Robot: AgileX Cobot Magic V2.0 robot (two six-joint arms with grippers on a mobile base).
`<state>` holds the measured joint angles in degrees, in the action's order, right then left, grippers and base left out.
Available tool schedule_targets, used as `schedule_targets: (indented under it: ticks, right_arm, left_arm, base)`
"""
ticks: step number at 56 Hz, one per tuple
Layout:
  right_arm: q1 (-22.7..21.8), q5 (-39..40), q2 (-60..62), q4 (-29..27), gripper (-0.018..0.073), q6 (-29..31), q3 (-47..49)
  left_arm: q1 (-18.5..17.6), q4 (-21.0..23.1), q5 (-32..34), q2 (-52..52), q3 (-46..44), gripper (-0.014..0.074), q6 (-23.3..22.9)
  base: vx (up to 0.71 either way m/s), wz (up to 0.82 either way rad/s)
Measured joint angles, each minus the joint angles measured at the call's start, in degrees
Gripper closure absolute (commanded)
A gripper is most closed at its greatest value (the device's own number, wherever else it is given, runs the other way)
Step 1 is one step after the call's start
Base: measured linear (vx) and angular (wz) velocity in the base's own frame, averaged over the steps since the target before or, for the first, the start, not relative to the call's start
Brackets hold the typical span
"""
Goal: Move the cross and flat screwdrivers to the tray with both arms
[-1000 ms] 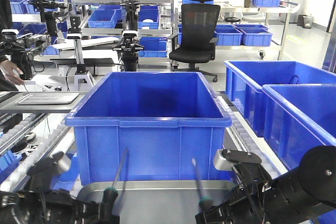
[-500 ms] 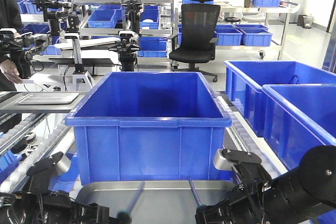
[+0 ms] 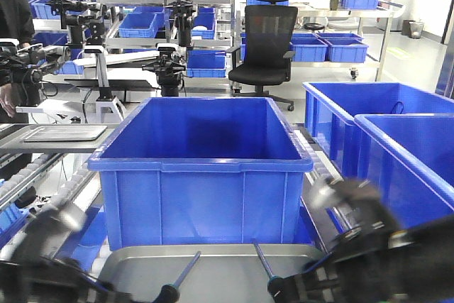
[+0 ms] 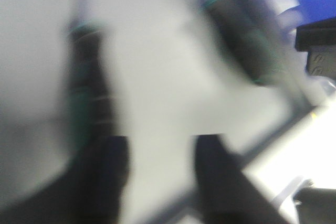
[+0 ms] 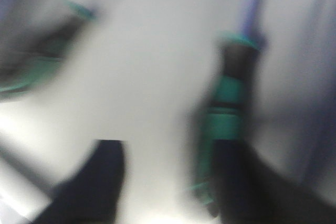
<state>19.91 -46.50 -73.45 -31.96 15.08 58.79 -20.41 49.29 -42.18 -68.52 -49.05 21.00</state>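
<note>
Front view: 2 screwdrivers lie in the grey tray before a blue bin, the left screwdriver and right screwdriver each cut off at the bottom edge. Both arms are motion-blurred and their grippers cannot be made out. No writing is legible.

Left wrist view: heavy blur; the left gripper has its 2 fingers apart above the 2 screwdrivers in the tray, holding nothing.

Right wrist view: equally blurred; the right gripper is spread above a green-banded handle in the tray, holding nothing.
</note>
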Motion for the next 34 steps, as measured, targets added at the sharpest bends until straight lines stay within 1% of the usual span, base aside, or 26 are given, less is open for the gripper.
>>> schedule_targets:
  ticks: [6,10,12,18,21,23,26,29,34]
  right_arm:
    - [0.0,-0.63,8.67,1.45,0.0566,0.0,0.0]
    - [0.0,-0.97,14.77,3.72,0.0573,0.0,0.0]
    - [0.0,-1.15,17.59,5.3,0.0571,0.0,0.0]
    - [0.0,0.41,28.04,12.72,0.057,0.0,-1.8]
    - [0.0,2.18,33.3,15.59,0.057,0.0,-5.02]
    - [0.0,3.69,37.5,17.25,0.057,0.0,-7.38]
    - [0.0,6.28,43.69,18.45,0.057,0.0,-12.76]
    - [0.0,9.24,49.36,18.89,0.057,0.0,-17.18]
    - [0.0,14.96,56.43,19.09,0.057,0.0,-24.65]
  left_arm:
    - [0.0,-0.82,0.65,7.1,0.0,0.0608,0.54]
    - [0.0,-2.93,1.72,13.3,0.0,0.0604,0.6]
    - [0.0,-5.0,2.26,16.31,0.0,0.0603,0.74]
    - [0.0,-14.02,2.8,24.12,0.16,0.0598,0.74]
    - [0.0,-18.6,3.08,27.52,1.03,0.0598,0.45]
    - [0.0,-20.83,3.21,29.88,1.99,0.0596,0.09]
    - [0.0,-22.64,3.87,32.88,4.46,0.0596,-0.38]
    - [0.0,-23.48,5.29,34.91,7.17,0.0596,-0.52]
    - [0.0,-23.95,10.45,36.8,12.35,0.0596,-0.52]
  base:
    - [0.0,0.0]
    - [0.0,0.0]
    - [0.0,0.0]
    - [0.0,0.0]
    - [0.0,0.0]
    - [0.0,0.0]
    - [0.0,0.0]
    - [0.0,0.0]
    - [0.0,0.0]
